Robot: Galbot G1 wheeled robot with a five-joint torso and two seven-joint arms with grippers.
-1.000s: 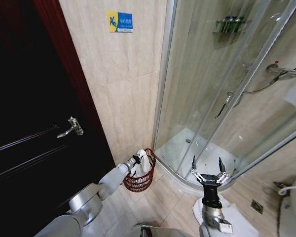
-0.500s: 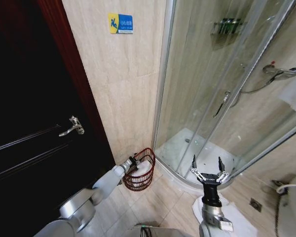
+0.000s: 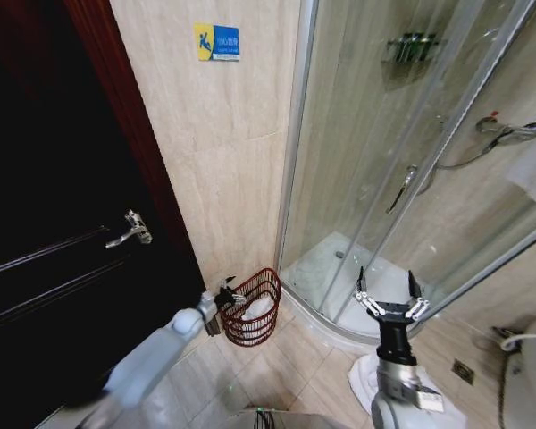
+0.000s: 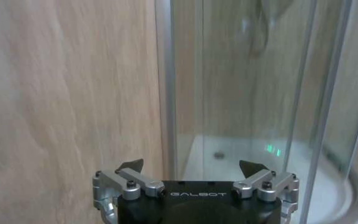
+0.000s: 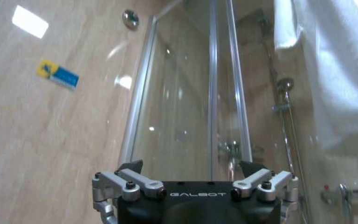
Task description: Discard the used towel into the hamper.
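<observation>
Down on the tiled floor, between the dark door and the glass shower enclosure (image 3: 411, 179), stands the round reddish-brown wire hamper (image 3: 253, 320) with the white used towel (image 3: 259, 309) lying inside. The left gripper (image 3: 221, 295), fingers spread and empty, sits just beside its rim on the door side. The right gripper (image 3: 390, 298), also spread, hovers well apart by the shower.

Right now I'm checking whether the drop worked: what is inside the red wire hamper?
A white towel lies inside the hamper, seen over the rim and through the weave. Its lower part and the hamper's bottom are hidden. The open left gripper is beside the rim.
</observation>
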